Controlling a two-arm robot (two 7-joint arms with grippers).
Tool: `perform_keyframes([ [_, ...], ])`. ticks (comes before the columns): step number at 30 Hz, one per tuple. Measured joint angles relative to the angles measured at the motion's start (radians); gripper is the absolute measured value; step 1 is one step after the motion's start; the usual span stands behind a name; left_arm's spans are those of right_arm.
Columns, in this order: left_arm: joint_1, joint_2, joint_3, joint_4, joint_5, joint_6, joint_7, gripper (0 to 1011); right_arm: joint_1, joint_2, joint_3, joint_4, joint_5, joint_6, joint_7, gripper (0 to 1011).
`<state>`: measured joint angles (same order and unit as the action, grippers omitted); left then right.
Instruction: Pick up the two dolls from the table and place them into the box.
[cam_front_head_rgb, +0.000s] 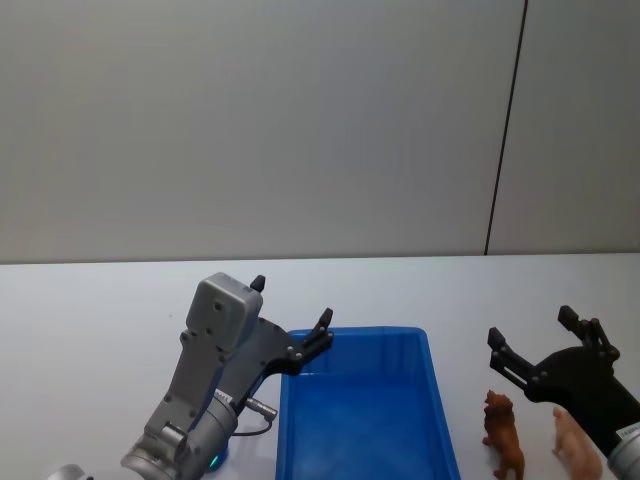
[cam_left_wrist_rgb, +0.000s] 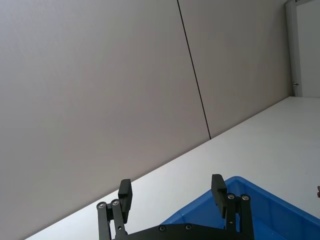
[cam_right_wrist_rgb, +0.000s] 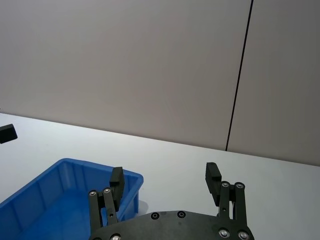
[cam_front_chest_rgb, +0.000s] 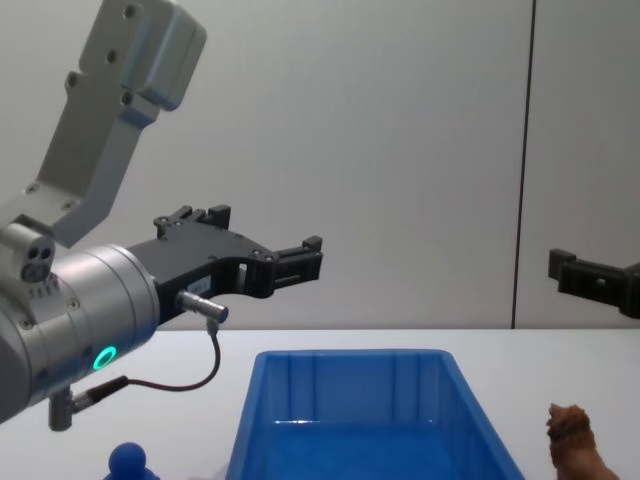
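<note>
The left gripper (cam_front_head_rgb: 291, 301) hangs above the surface (cam_front_head_rgb: 100, 300) with its fingers spread wide and nothing between them. Just below and to the right of its fingertips is the far left corner of the blue box (cam_front_head_rgb: 355, 331), whose open inside holds neither doll. Lower down, on this gripper's left, sits a small blue knobbed object (cam_front_chest_rgb: 127, 460).

The right gripper (cam_front_head_rgb: 531, 325) is also raised, fully open and empty. Below its left finger stands the reddish-brown doll (cam_front_head_rgb: 503, 435), on the surface between this gripper and the box's right wall. The pale pink doll (cam_front_head_rgb: 572, 445) is just beside it, under the gripper's body and partly hidden by it.
</note>
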<state>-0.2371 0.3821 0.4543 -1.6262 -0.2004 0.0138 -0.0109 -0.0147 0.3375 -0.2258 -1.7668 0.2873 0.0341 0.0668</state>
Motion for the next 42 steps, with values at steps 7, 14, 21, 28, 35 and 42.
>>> perform_keyframes([
  [7,0.0,0.0,0.0,0.0,0.0,0.0,0.0,1001,0.0,0.0,0.0,0.0,0.0,0.0,0.0,1001],
  [14,0.0,0.0,0.0,0.0,0.0,0.0,0.0,1001,0.0,0.0,0.0,0.0,0.0,0.0,0.0,1001],
  [21,0.0,0.0,0.0,0.0,0.0,0.0,0.0,1001,0.0,0.001,0.002,0.0,0.0,0.002,-0.001,1001],
  [28,0.0,0.0,0.0,0.0,0.0,0.0,0.0,1001,-0.005,0.003,0.007,0.001,-0.005,0.026,-0.024,1001],
  [35,0.0,0.0,0.0,0.0,0.0,0.0,0.0,1001,-0.019,0.004,0.009,-0.006,-0.016,0.071,-0.065,1001],
  [42,0.0,0.0,0.0,0.0,0.0,0.0,0.0,1001,-0.046,0.007,0.011,-0.023,-0.027,0.131,-0.116,1001],
])
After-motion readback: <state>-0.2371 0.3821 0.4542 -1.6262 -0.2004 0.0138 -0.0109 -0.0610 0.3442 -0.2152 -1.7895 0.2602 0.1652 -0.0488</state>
